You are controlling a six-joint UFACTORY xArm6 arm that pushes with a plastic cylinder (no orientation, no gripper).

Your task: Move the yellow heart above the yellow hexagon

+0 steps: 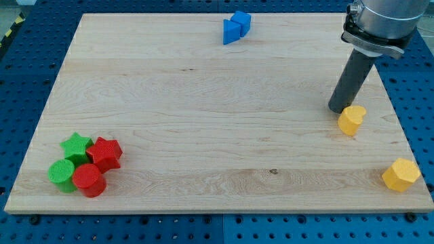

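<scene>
The yellow heart lies near the board's right edge, at mid height in the view. The yellow hexagon lies at the board's bottom right corner, below and to the right of the heart. My tip stands on the board just up and left of the yellow heart, touching or almost touching it. The dark rod rises from the tip toward the view's top right.
Two blue blocks sit together at the board's top edge, near the middle. At the bottom left a green star, a green cylinder, a red star and a red cylinder cluster together. The wooden board lies on a blue perforated table.
</scene>
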